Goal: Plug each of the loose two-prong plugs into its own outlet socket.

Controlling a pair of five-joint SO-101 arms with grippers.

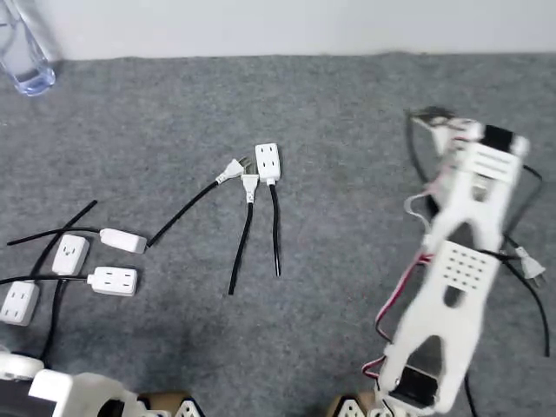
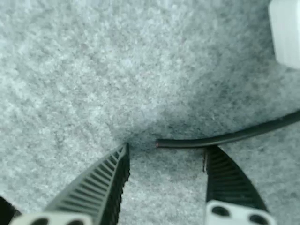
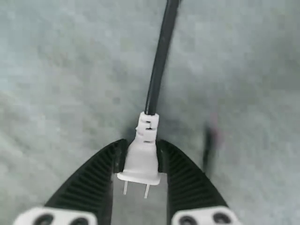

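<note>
Right pincer [image 3: 140, 145] clamped on white two-prong plug with black cord [image 3: 140, 161], above grey carpeted desk [image 3: 56, 70]. Left pincer [image 2: 168, 150] apart, empty. Second white plug [image 1: 233, 169] lies beside white outlet socket [image 1: 268, 162]; apparently none inserted yet.

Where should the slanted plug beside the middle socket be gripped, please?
Grip the plug by its white body from above, closing across the cord line, behind the prongs. It lies flat, prongs towards the socket and cord trailing away, which should leave the prongs free.
</note>
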